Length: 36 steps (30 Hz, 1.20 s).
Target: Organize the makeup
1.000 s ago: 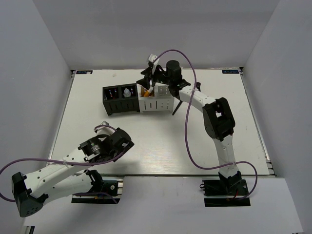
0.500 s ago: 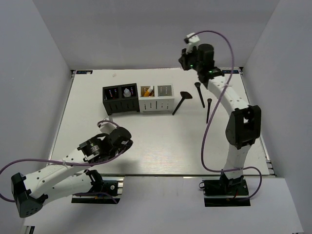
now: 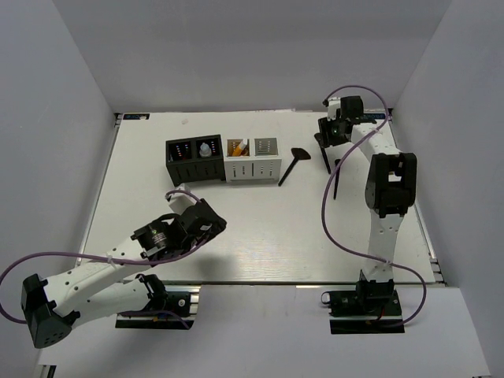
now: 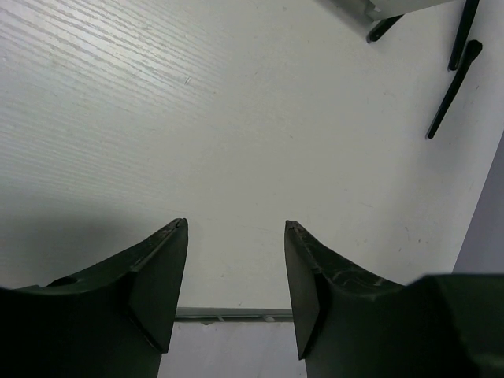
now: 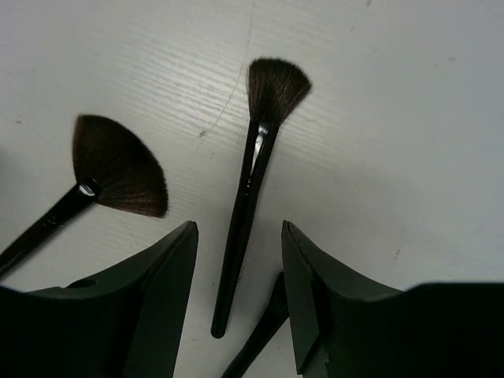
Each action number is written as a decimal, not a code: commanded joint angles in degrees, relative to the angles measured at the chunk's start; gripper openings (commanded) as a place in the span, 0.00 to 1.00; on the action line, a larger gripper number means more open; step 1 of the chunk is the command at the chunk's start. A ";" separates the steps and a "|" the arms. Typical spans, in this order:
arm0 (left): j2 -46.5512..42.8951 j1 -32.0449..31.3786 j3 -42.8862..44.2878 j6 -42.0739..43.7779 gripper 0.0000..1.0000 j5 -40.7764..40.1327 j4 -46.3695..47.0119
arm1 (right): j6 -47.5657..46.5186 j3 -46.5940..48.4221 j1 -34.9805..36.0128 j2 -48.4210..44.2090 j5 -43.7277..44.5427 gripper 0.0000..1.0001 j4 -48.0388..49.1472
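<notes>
- We are finding the small items already sorted. The black organizer box (image 3: 194, 169) is holding the red-black lip sticks (image 3: 180, 150) and the small clear bottle (image 3: 205, 149) in separate compartments.
- The white organizer box (image 3: 253, 168) is standing against the black one with the orange white-capped tube (image 3: 237, 147) in its left slot. We cannot make out what is filling its right slot.
- We are counting three long black brushes lying loose on the table (image 3: 260, 228). The fan brush (image 3: 293, 164) is just beside the white box, and the rounded brush (image 5: 256, 177) and a thinner third brush (image 3: 336, 179) are lying farther right.
- The right gripper (image 5: 238, 228) is hovering over the rounded brush with its jaws apart, straddling the handle and clamping nothing.
- The left gripper (image 4: 236, 228) is hanging over bare table, well apart from the boxes, with its jaws apart and empty.
- We are judging the job mostly done, with the three brushes waiting to be slotted.
</notes>
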 commanded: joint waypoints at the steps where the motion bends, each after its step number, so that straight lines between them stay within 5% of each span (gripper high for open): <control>1: -0.36 0.14 -0.34 0.56 0.62 0.54 0.31 | -2.86 5.33 0.06 3.59 -1.81 0.53 -4.17; 17: 6.67 0.14 3.80 0.73 0.64 1.42 -2.15 | -4.71 12.10 1.38 13.97 3.64 0.51 -1.97; 25: 7.38 0.14 4.68 0.82 0.63 0.63 -2.59 | -5.59 12.63 1.29 15.82 3.82 0.30 -4.87; 32: 7.56 0.14 4.59 1.35 0.63 1.33 -1.71 | -5.76 13.60 0.86 13.28 -2.33 0.00 -7.85; 36: 6.68 0.14 3.80 1.26 0.63 1.60 -1.18 | -4.28 16.23 -0.11 9.42 -12.14 0.00 -8.48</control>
